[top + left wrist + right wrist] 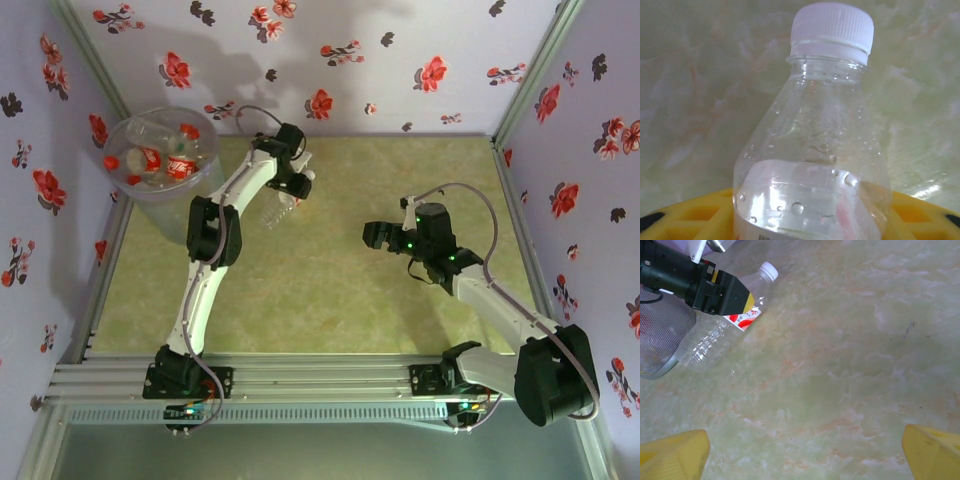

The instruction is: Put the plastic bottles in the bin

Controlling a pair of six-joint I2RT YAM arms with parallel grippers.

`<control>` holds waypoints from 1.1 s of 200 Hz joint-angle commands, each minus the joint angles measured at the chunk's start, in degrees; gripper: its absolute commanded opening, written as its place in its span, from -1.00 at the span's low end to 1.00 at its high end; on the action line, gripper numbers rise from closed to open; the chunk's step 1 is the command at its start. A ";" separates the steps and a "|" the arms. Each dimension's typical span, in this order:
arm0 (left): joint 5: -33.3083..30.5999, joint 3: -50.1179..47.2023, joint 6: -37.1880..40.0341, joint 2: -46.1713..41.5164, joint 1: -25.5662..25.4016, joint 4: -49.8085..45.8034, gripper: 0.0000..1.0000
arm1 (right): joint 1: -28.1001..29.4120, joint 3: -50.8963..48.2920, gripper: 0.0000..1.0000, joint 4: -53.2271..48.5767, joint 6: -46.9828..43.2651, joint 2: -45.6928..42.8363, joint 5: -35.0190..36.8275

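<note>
A clear plastic bottle with a white cap and a red-and-white label point(281, 207) lies on its side on the green marbled counter point(330, 300). It is near the far edge and left of the middle, with its cap pointing toward the far edge. The left gripper point(292, 188) is down over its upper half.

The left wrist view brings the bottle close. It shows droplets on the inside of the clear wall, the ribbed cap and the top of the label, with yellow finger parts point(695, 215) on both sides below it. The right wrist view shows the bottle from the side at full length, resting on the counter. One black finger with a yellow pad lies against the labelled part. The jaws stand narrow around the bottle, but I cannot tell whether they actually press it.

The round translucent greyish bin point(150, 195) stands in the far left corner of the counter, near the bottle's base. From the top view, several red-labelled, red-capped bottles point(172, 166) lie inside it. The right wrist view gives only a hazy grey slice of its wall.

The right gripper point(378, 236) hovers over the counter right of the middle, well apart from the bottle. Its jaws are wide and hold nothing. In its own wrist view the yellow fingertips point(675, 452) sit at opposite lower corners.
</note>
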 commanded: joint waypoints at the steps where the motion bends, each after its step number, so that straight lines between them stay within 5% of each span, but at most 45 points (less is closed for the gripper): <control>1: 1.39 -0.20 -1.70 -7.45 -0.71 2.51 -0.13 | -0.42 -0.21 0.99 0.37 -0.97 -0.01 0.57; 66: 1.43 -0.43 -5.35 -21.09 -1.64 8.76 -0.32 | -0.44 -0.34 0.99 0.20 -1.05 -0.32 0.79; 118: 3.19 8.32 -5.27 -27.63 -0.31 10.33 -0.80 | -0.41 -0.72 0.99 0.65 -0.62 -0.43 0.65; 136: 3.43 9.08 -6.63 -30.21 1.76 12.83 -1.00 | -0.44 -1.05 0.99 0.93 -0.45 -0.62 0.74; 220: 9.49 -15.08 -13.65 -50.04 20.41 35.24 -1.00 | -0.44 -1.77 0.99 0.68 -1.05 -1.04 1.17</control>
